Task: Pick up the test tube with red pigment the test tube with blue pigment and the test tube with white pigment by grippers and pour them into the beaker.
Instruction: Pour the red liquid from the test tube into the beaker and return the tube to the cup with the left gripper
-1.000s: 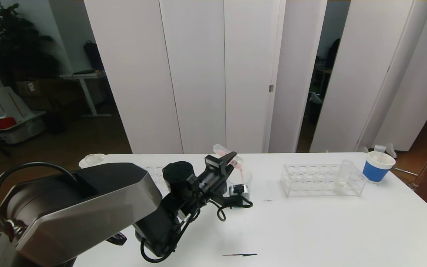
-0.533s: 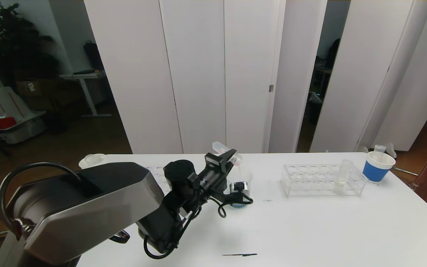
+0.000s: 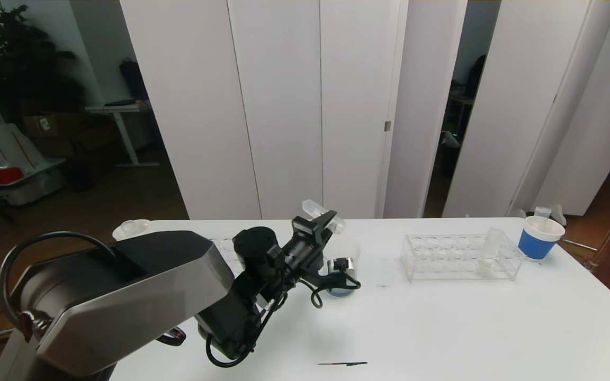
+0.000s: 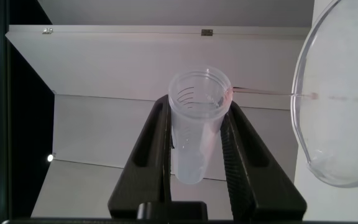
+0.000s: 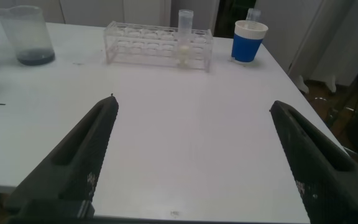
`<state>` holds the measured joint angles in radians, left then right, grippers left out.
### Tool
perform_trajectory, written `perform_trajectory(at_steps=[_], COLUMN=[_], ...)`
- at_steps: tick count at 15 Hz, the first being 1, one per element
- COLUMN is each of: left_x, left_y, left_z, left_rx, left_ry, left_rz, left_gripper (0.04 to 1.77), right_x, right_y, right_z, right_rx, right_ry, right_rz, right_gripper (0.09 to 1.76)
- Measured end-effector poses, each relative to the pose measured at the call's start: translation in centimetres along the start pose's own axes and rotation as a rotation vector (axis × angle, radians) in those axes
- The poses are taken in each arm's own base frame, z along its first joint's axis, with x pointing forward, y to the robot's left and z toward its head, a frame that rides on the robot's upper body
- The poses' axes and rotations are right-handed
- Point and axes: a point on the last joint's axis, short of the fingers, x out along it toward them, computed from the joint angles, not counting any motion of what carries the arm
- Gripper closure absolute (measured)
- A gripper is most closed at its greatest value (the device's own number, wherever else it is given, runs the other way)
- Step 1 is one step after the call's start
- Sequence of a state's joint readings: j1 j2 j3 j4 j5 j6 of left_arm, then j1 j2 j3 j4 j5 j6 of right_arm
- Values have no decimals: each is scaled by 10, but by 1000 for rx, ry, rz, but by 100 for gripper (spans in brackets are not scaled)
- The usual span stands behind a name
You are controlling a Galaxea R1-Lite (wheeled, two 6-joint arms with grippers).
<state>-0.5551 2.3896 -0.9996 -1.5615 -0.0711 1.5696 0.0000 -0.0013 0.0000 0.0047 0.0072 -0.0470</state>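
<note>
My left gripper [image 3: 322,221] is shut on a clear test tube [image 3: 324,214], held tilted just above and to the left of the beaker [image 3: 345,253]. In the left wrist view the tube [image 4: 194,134] sits between the fingers [image 4: 244,149], nearly empty with a faint pink trace at its mouth, and the beaker's rim [image 4: 298,118] is beside it. The beaker holds dark bluish liquid at its bottom [image 5: 35,57]. The test tube with white pigment [image 3: 489,250] stands in the clear rack [image 3: 442,259] on the right. No tube with blue pigment shows. My right gripper [image 5: 192,102] is open and empty above the table's near right part.
A blue paper cup [image 3: 539,238] stands at the far right beyond the rack. A second clear rack [image 3: 224,247] is partly hidden behind my left arm, with a white cup [image 3: 131,228] at the far left. A thin black mark [image 3: 342,363] lies near the table's front.
A second ago the tube was tipped down, pouring red liquid into the beaker. Now it is still tipped down and drawn slightly left, nearly empty. The right arm has not moved.
</note>
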Motion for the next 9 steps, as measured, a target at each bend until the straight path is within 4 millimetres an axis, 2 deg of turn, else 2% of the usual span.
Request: perform_trajectory(at_steps=[5,9], left_x=[-1,-4], left_y=[1,14], left_z=[-2,-6], left_rx=[9,-23], left_ry=[6,37], left_rz=[-1,21], left_gripper=[124,124], right_x=[0,0], right_y=[0,0], right_z=[0,0], right_rx=[0,0], right_ry=[0,0], right_rz=[0,0], right_gripper=[10,10])
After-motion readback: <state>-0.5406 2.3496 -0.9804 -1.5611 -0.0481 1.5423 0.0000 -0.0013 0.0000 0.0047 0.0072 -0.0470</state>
